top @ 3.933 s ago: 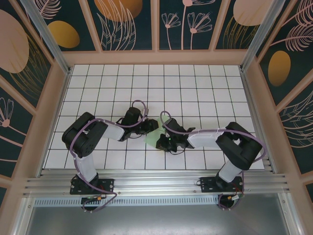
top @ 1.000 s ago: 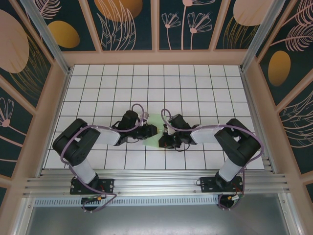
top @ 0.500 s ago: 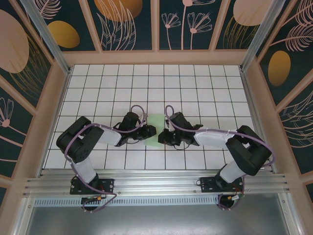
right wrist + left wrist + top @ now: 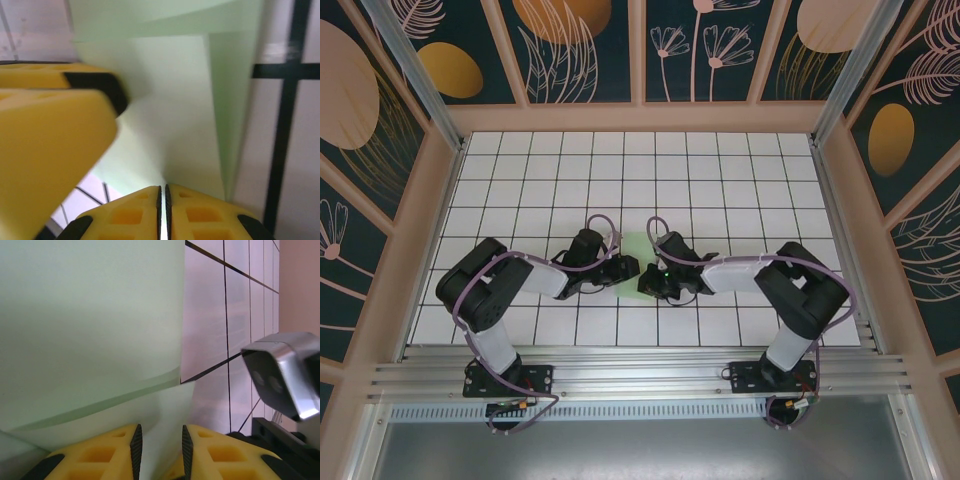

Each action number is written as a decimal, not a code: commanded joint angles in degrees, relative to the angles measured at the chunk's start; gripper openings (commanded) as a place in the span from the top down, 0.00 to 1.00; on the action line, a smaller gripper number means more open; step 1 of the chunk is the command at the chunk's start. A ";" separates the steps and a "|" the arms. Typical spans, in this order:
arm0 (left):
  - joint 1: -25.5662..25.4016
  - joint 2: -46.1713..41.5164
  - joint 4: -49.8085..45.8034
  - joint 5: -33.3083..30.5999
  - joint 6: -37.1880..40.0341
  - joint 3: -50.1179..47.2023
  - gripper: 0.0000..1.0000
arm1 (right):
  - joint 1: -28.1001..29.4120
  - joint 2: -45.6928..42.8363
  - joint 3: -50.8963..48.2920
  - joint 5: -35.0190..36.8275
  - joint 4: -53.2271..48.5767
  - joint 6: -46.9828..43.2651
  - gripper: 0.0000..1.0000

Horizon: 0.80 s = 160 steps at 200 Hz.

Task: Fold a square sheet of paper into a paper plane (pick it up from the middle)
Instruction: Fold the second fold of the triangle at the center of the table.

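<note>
Paper: the square sheet of paper [image 4: 638,250] is lying on the white-tiled bench [image 4: 720,180], around the middle and towards the near edge, between the tips of the two arms.
Paper shape: it is showing folded layers. In the left wrist view one flap is overlapping another along a slanted edge. In the right wrist view a crease is running down towards the fingers.
Left gripper: the left gripper [image 4: 625,268] is reaching in low from the left and meeting the paper's left side.
Left fingers: its yellow fingers [image 4: 100,455] are standing a little apart, with pale green paper showing in the gap between them.
Right gripper: the right gripper [image 4: 650,283] is stretching in from the right, just beside the left one, at the paper's near part.
Right fingers: its fingers [image 4: 200,215] are nearly closed, with a narrow gap between them.
Neighbours: the left fingers are appearing blurred at the left of the right wrist view, close to the paper. A silver camera housing [image 4: 285,375] is sitting at the right of the left wrist view.
</note>
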 commanded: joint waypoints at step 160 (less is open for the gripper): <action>-0.18 1.47 -2.92 -7.12 -0.63 0.31 0.70 | -0.75 0.74 -5.34 0.16 -1.70 0.89 0.99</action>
